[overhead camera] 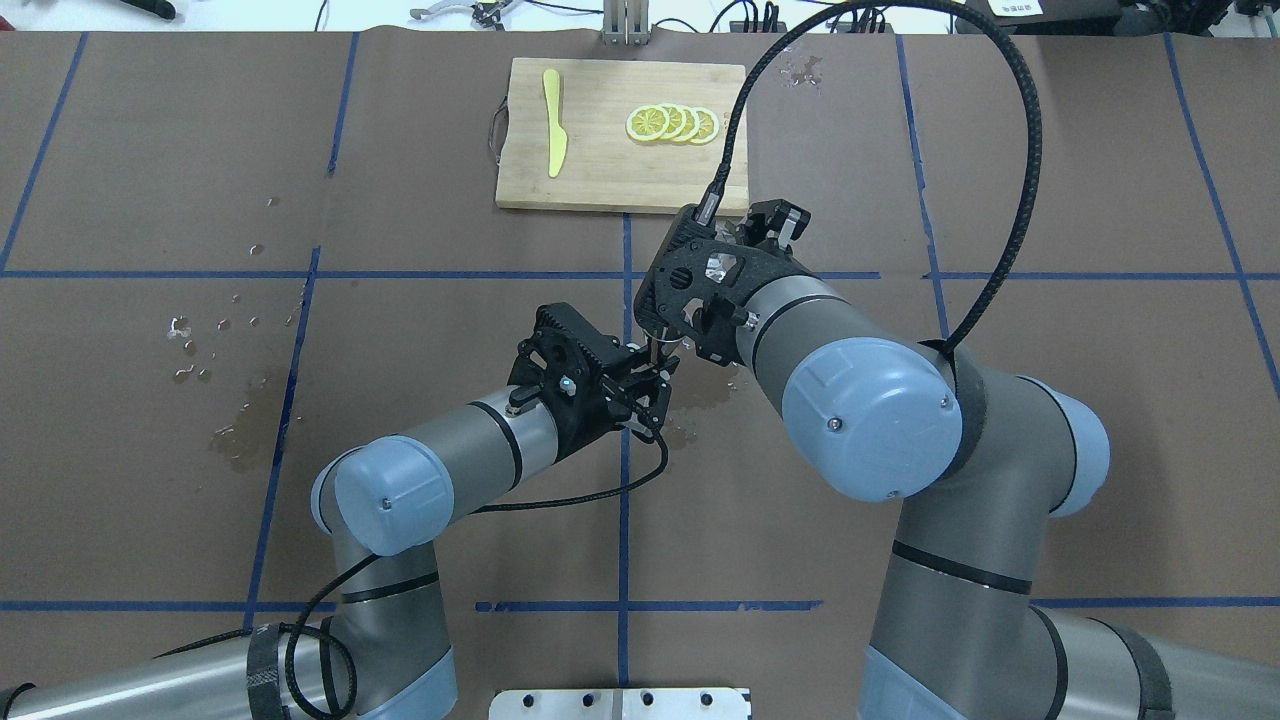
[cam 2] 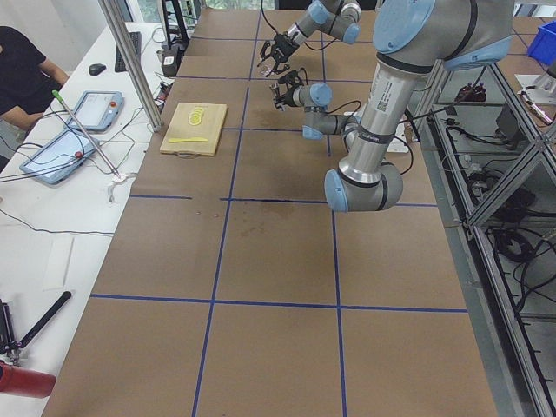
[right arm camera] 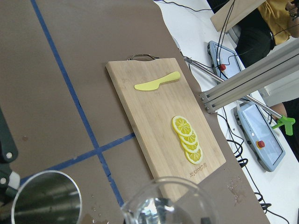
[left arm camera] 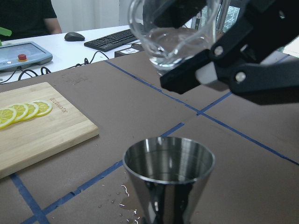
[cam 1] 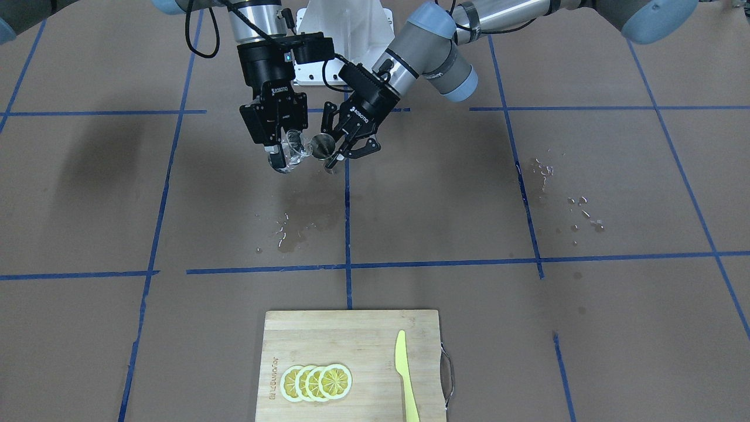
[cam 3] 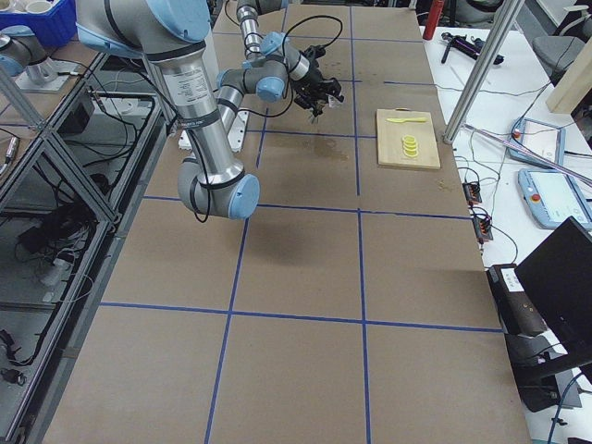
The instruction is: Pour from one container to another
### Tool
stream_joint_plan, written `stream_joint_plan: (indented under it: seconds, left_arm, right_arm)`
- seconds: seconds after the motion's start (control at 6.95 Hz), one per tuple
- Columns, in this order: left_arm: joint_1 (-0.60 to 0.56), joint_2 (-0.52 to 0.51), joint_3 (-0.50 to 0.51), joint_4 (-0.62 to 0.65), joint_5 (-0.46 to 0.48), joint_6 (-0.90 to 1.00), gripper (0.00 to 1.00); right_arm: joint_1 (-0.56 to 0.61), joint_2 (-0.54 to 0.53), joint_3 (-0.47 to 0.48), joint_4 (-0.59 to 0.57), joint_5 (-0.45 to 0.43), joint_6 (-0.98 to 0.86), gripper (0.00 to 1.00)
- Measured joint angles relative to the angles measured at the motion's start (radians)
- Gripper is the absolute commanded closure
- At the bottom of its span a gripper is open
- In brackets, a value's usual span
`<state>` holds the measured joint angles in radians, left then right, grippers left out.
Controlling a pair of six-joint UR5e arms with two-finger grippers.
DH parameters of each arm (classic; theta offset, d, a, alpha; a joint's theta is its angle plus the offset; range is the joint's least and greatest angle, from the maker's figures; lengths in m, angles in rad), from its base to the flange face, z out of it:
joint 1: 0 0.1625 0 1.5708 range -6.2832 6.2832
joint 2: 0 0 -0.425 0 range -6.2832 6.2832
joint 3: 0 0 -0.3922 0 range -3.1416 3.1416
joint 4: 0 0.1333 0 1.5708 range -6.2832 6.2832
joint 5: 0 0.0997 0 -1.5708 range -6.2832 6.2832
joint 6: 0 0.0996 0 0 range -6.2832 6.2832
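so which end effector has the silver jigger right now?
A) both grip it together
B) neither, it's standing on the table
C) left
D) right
C. The left end effector is shut on the jigger, holding it up in the air, while the right end effector holds the glass cup right beside it.
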<state>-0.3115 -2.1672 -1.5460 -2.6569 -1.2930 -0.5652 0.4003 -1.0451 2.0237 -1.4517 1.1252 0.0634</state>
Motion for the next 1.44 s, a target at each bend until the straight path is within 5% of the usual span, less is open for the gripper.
stream_joint_plan:
  seconds: [1.44]
  left_arm:
    - [-0.001, 0.000, 0.001, 0.000, 0.003, 0.013, 1.00]
  right_arm:
    - [-0.091, 0.068, 0.006, -0.144, -0.247, -0.291, 1.00]
